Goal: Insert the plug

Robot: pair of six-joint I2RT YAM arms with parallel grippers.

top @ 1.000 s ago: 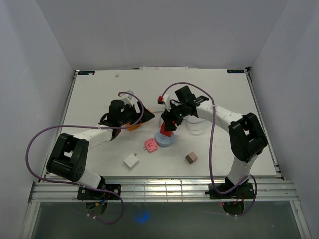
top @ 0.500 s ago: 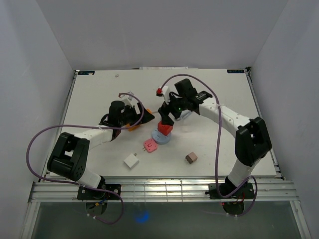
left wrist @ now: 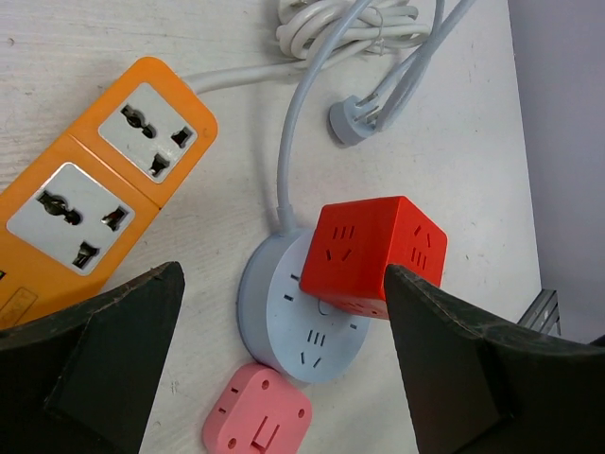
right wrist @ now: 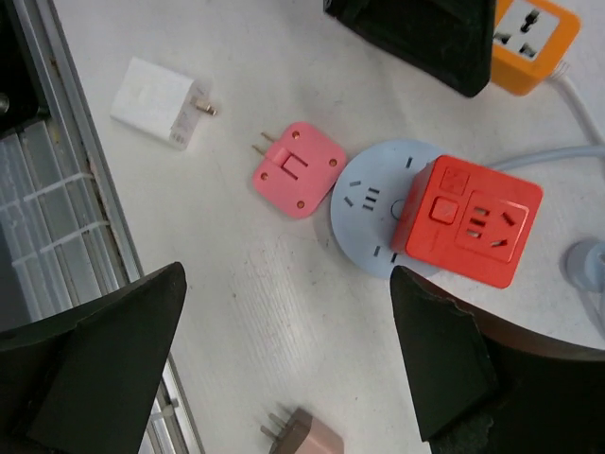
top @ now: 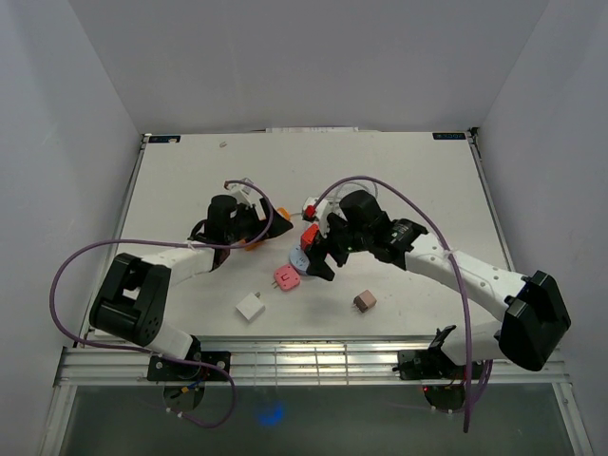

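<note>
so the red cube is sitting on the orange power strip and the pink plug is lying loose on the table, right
No: the right wrist view shows the red cube on the round blue socket, not the orange power strip. The pink plug does lie loose on the table.

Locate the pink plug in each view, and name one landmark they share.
Top external: pink plug lies mid-table, between the white charger and the round blue socket.
Left wrist: bottom centre, just below the socket.
Right wrist: upper centre, left of the socket.
Shared landmark: the round blue socket.
</note>
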